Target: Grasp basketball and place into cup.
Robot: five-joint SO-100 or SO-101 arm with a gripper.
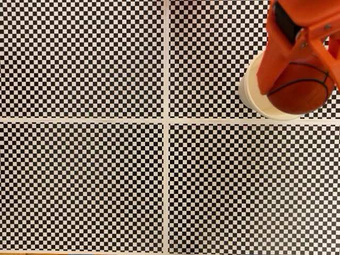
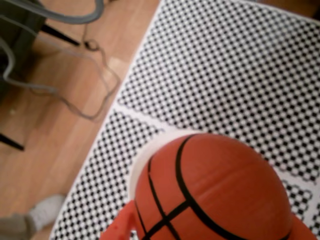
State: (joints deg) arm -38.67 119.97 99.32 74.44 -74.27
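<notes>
The basketball (image 1: pixel 300 93) is orange with black seams and sits between the orange fingers (image 1: pixel 270 71) of my gripper (image 1: pixel 300 79), which is shut on it at the top right of the fixed view. Directly beneath it stands the cream-white cup (image 1: pixel 252 95); the ball and gripper hide most of its mouth. In the wrist view the basketball (image 2: pixel 215 190) looms large at the bottom. A sliver of the cup rim (image 2: pixel 150 150) shows behind the ball on its left, and an orange fingertip (image 2: pixel 120 227) shows at the lower left.
Black-and-white checkerboard sheets (image 1: pixel 85 180) cover the table, with white seams between them. In the wrist view the table edge (image 2: pixel 107 120) runs diagonally. Beyond it are the wooden floor, loose cables (image 2: pixel 95 107), dark furniture legs and a person's foot (image 2: pixel 45 212).
</notes>
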